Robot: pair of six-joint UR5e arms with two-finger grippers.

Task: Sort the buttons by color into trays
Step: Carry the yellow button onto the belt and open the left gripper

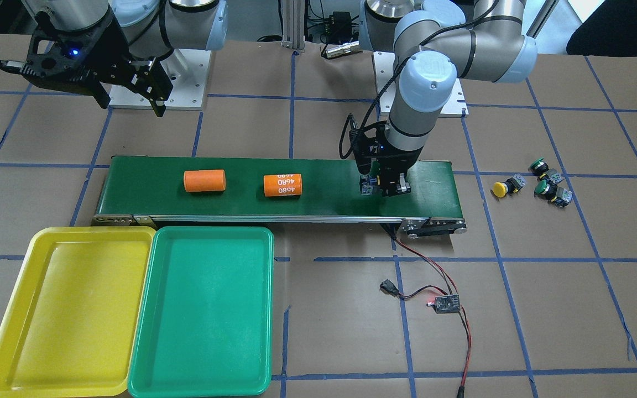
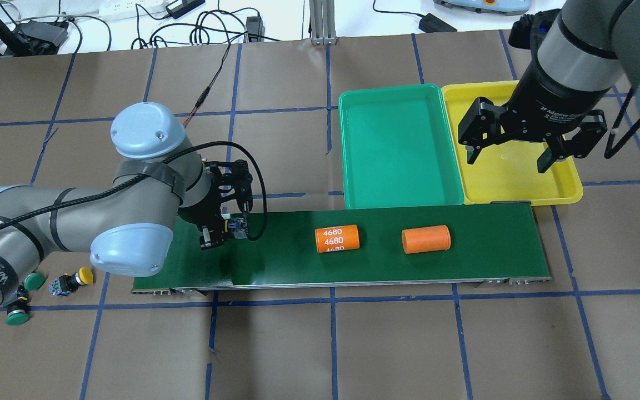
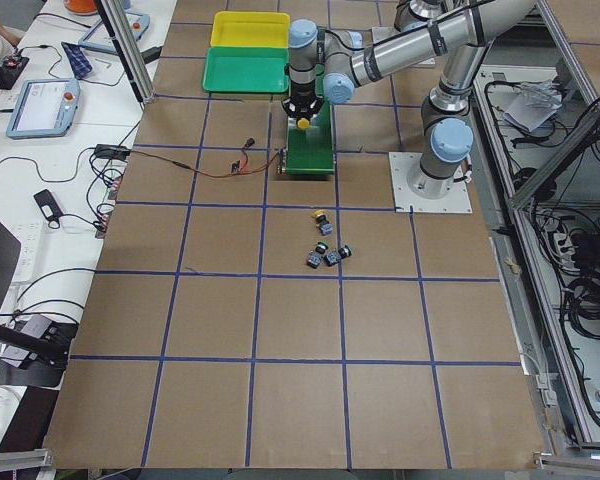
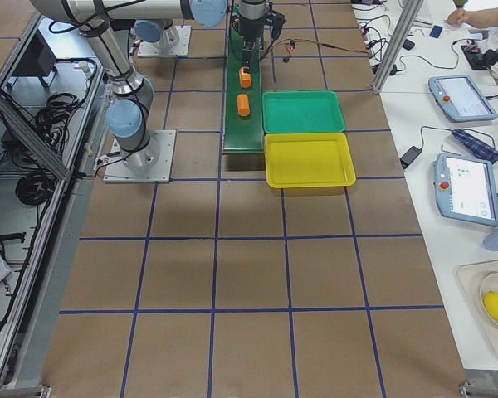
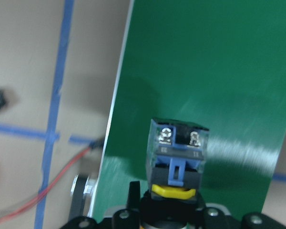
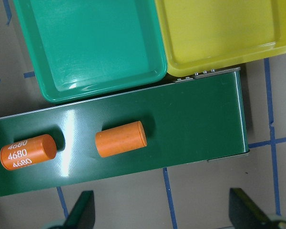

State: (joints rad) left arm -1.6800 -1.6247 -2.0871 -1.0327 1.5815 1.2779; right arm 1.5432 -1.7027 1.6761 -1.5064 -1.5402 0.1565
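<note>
Brown paper tabletop (image 1: 318,331) with a blue tape grid.

Front view: we see the left gripper (image 1: 383,189) low over one end of the dark-green belt (image 1: 324,205), clamped on the held button (image 1: 369,187). Only its grey-blue body shows, cap hidden. A loose yellow button (image 1: 504,188) and two green buttons (image 1: 539,165) (image 1: 545,189) lie on the paper past that belt end, well apart from the gripper. Further along the belt lie two orange cylinders (image 1: 204,181) (image 1: 282,185). The right gripper (image 1: 130,104) hangs high near the robot's base, jaws spread, holding nothing. The yellow tray (image 1: 64,309) and green tray (image 1: 202,309) sit side by side, touching, just beside the belt's other end.

Overhead: the left arm (image 2: 75,216) covers that belt end and part of one green button. We see the right gripper over the yellow tray, wide open.

Left side view: tiny, but a yellow cap shows at the near arm's gripper.

Right side view: too far, we cannot make out the button.

Left wrist: held button fills the centre, terminals pointing away, yellow cap at the gripper end, belt behind it. We cannot tell if it touches the belt.

Right wrist: only its fingertips (image 6: 81,212) show, cut off at the bottom edge, far apart. Both trays and the cylinders lie below.
</note>
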